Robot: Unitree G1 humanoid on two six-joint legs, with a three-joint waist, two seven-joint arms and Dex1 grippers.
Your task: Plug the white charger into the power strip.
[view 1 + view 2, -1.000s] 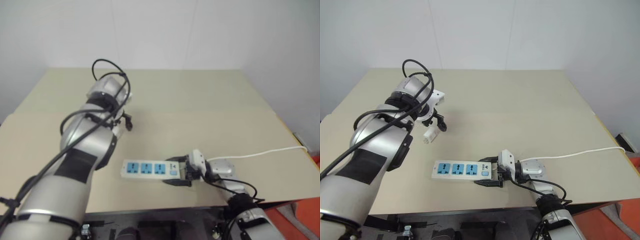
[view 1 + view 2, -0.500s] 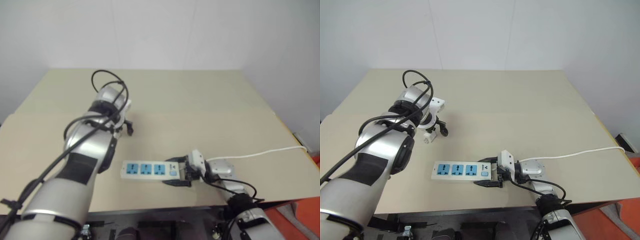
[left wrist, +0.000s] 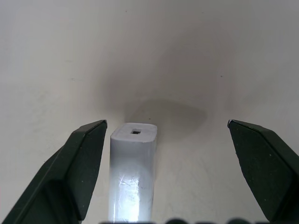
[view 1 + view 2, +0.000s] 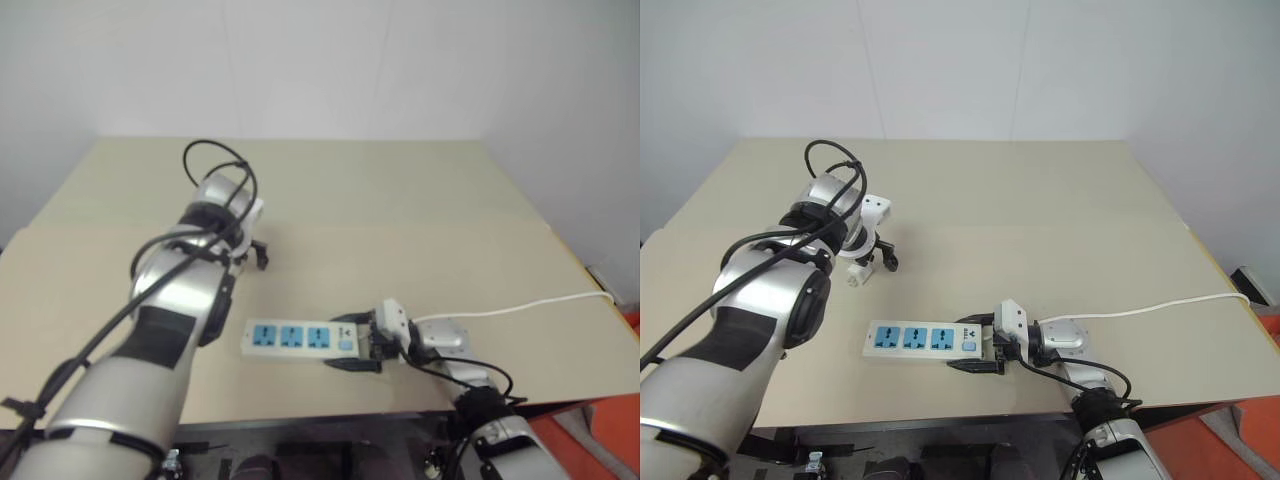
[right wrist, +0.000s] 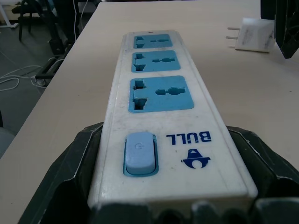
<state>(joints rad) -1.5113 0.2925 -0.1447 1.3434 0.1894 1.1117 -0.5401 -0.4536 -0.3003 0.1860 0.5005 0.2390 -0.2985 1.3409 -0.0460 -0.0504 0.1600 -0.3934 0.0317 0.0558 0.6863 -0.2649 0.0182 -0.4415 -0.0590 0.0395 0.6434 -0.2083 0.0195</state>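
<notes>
In the left wrist view the left gripper (image 3: pixel 166 140) is spread wide around the white charger (image 3: pixel 132 175), which lies on the table (image 4: pixel 1040 220) left of centre in the right eye view, close against one finger (image 3: pixel 74 163) and well apart from the other. Closing from this offset could shove or twist the charger instead of seating it squarely. The right gripper (image 4: pixel 975 345) pinches the switch end of the power strip (image 4: pixel 920 340), low in the frame; a loose hold there could let the strip slide when the prongs press in.
</notes>
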